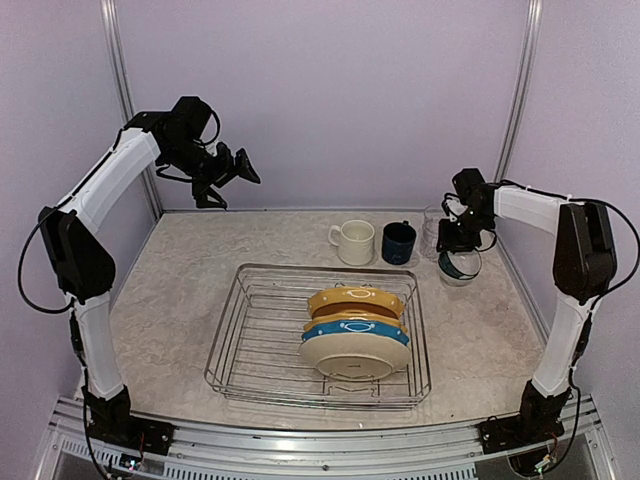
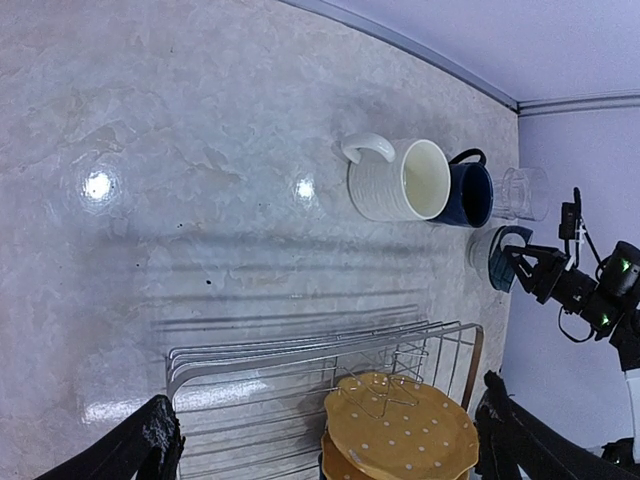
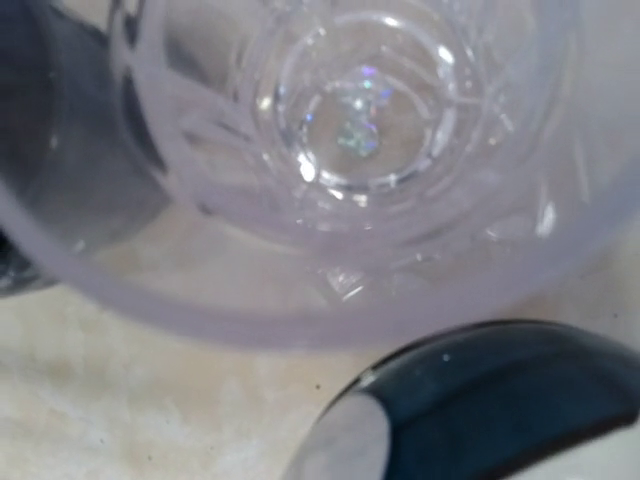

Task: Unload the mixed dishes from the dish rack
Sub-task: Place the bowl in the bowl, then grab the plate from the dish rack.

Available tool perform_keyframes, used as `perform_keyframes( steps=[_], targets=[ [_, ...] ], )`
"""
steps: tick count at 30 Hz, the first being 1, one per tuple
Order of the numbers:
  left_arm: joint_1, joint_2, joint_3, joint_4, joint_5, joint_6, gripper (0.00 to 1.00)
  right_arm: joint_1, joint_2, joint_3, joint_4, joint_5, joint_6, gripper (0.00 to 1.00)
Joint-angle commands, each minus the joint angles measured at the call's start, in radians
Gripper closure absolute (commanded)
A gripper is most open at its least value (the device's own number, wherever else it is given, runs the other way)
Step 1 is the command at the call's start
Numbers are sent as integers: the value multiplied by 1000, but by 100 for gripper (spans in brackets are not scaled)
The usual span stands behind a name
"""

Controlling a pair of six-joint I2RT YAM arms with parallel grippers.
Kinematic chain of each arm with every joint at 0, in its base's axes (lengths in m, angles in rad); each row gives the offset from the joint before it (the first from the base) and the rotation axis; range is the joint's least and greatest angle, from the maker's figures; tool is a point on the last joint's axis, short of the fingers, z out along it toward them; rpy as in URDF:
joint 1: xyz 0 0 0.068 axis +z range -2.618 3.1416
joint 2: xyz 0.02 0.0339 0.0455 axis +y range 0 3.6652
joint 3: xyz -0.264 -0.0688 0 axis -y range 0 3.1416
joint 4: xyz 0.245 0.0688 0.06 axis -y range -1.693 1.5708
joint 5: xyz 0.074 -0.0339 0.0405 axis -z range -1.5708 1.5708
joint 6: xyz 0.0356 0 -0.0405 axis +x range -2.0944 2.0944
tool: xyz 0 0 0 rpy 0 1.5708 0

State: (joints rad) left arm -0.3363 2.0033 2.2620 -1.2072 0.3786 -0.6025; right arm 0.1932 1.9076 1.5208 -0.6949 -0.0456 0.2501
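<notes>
The dish rack (image 1: 250, 340) holds three plates on edge: mustard yellow (image 1: 355, 298), blue-rimmed (image 1: 357, 331) and cream patterned (image 1: 350, 357). On the table behind it stand a cream mug (image 1: 353, 242), a navy mug (image 1: 399, 243) and a glass tumbler (image 1: 433, 228). My right gripper (image 1: 458, 243) is low at the rim of the teal-and-white bowl (image 1: 459, 268), beside the tumbler, and is partly open. The right wrist view shows the tumbler (image 3: 350, 150) and the bowl rim (image 3: 500, 400), but no fingers. My left gripper (image 1: 235, 165) is open, empty and high at the back left.
The left wrist view looks down on the rack (image 2: 250, 355), the yellow plate (image 2: 400, 430), the cream mug (image 2: 395, 180), the navy mug (image 2: 470, 195), the tumbler (image 2: 525, 192) and the bowl (image 2: 492, 258). Walls stand close behind and to the right.
</notes>
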Motion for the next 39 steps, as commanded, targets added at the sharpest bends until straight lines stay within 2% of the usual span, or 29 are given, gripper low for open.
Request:
perform_keyframes(
  steps=[1,7,13,22,26,29,32,36,39],
  targets=[
    [7,20,23,-26,18,-5,1,12,-59,42,-43,1,13,59],
    [5,8,9,-28,26,-1,1,24,-142,42,-92,-5,9,47],
    [-8,-25,-44,-7,26,-2,1,24,-256,5,-71,-64,-59,29],
    [-56,-77,-103,53,15,-26,1,25,-417,-90,55,-374,-190,17],
    [-99,-154,-224,133,-12,-25,1,33,-441,-124,60,-483,-239,16],
    [-142,-219,-347,240,-45,10,1,84,-474,-171,100,-459,-291,15],
    [-173,-302,-470,342,-52,39,1,136,-551,-269,221,-418,-301,10],
    [-185,-447,-695,546,18,4,1,140,-647,-415,370,-542,-337,5],
    [-214,-544,-798,611,16,1,1,145,-656,-431,347,-595,-406,5]
  ],
)
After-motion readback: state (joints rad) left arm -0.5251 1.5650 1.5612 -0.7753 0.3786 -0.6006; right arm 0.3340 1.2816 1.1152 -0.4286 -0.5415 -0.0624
